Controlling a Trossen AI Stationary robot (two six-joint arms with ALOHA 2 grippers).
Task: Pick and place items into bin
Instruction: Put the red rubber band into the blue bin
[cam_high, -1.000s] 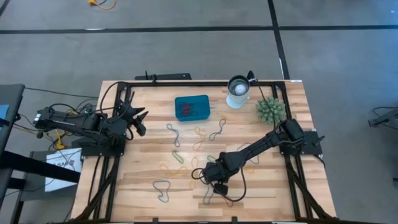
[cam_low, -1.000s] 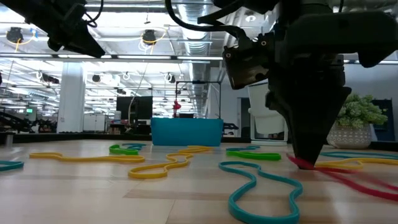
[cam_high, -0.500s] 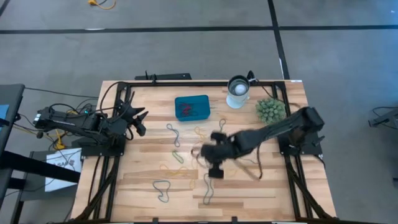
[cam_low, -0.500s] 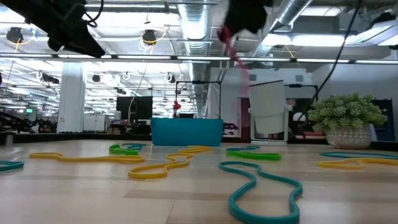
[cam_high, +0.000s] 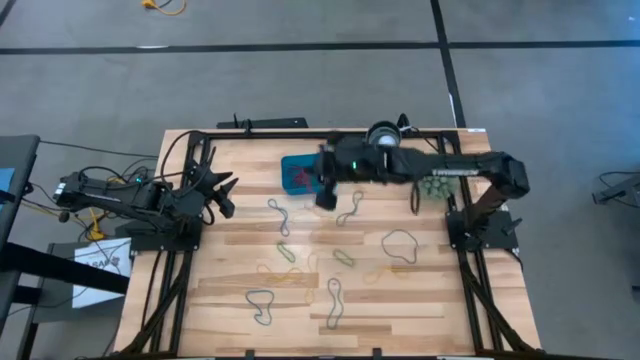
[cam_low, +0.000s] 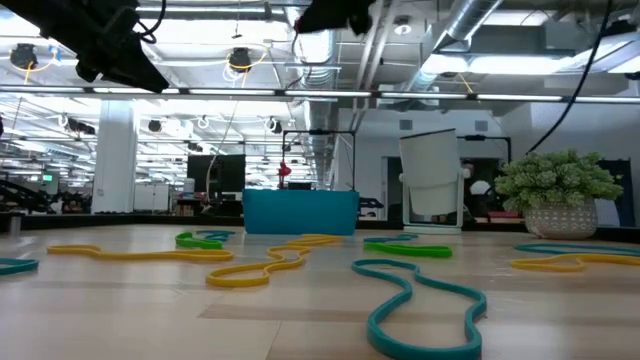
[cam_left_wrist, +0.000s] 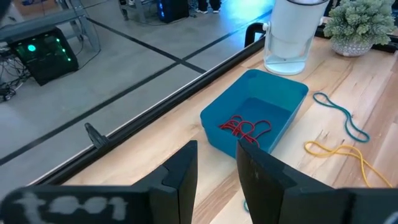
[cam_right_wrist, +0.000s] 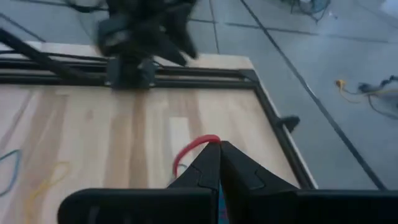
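On the near part of the tabletop (cam_high: 230, 290) loose bands lie scattered: a grey loop (cam_high: 260, 306), a pale loop (cam_high: 334, 303), and a dark loop (cam_high: 400, 245) further right. Toward the middle, yellow bands (cam_low: 250, 272) and green bands (cam_low: 405, 248) lie flat, some close together.

My right gripper (cam_right_wrist: 219, 163) hangs in the air at the right edge of the teal bin (cam_high: 308, 172), its fingers (cam_right_wrist: 205, 168) pinched together on a red band (cam_right_wrist: 191, 150) that curls out from the tips.

My left gripper (cam_left_wrist: 217, 163) waits at the tabletop's left side, fingers (cam_left_wrist: 181, 174) a narrow gap apart and holding nothing, pointed at the bin (cam_left_wrist: 255, 115), where red bands (cam_left_wrist: 245, 128) lie tangled.

To the right of the bin stand the white cup (cam_high: 382, 146) and the green plant ball (cam_low: 558, 182).
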